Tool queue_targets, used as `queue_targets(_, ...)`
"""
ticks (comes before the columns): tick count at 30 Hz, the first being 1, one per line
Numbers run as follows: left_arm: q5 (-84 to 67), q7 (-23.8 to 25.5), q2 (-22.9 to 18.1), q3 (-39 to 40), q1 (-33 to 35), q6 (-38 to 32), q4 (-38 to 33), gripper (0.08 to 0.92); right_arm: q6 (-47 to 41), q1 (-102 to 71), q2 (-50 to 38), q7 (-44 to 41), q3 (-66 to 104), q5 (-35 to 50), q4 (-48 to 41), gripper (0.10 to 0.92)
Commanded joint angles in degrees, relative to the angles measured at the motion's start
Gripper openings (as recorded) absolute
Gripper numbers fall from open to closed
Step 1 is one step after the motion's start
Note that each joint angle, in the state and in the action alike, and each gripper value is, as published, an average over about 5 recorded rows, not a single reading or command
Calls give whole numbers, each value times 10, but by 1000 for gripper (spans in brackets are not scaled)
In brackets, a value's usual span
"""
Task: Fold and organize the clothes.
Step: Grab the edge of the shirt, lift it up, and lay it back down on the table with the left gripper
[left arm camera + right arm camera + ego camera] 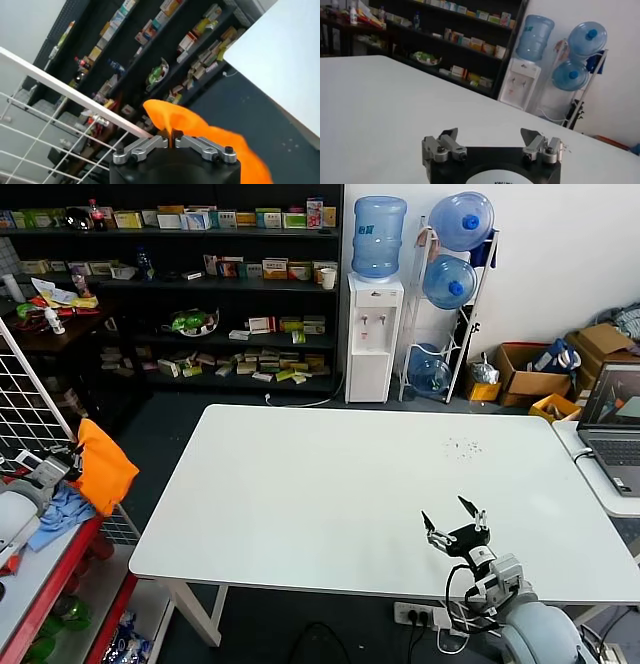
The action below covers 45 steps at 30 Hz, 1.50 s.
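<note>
While left gripper [171, 134] fingers pinch the orange T-shirt [100, 466] beside the wire rack [25, 399]; right gripper [455, 522] fingers gape over the white table [330, 494].

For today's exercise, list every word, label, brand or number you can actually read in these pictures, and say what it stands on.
None can be read for certain.
Boxes on the dark shelves: print too small to read.
Blue label on the water bottle: blurred.
White plate on the right end effector: lettering cut off at the edge.
Orange T-shirt held by the left end effector: no lettering shows.
</note>
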Motion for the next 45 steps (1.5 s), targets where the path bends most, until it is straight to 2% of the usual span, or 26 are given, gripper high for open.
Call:
queue_targets(1,-28,-27,-53,12,14,27,-79,130,0,-8,5,0,0,-8,1,823)
queue_targets(7,-112,-68,-132,41,4,59,-123,130,2,-17,11,0,2,-19,0,823)
queue_targets(14,-282,-150,-234,49,4,88,-159,130,11,-24,14,-2,11,-25,-11,823)
queue_targets(20,-302,-180,-321,56,20,88,-184,130,11,-30,12,-2,24,-28,-11,823)
queue_targets(27,-285,-201,-407,71,37,67,-167,130,11,-39,11,-2,39,-27,-9,823)
queue_targets(38,-221,-214,-589,105,53,14,-110,130,18,-46,5,-2,59,-21,-21,823)
queue_targets(45,-181,-216,-671,131,49,-40,-60,130,21,-50,4,0,70,-18,-25,823)
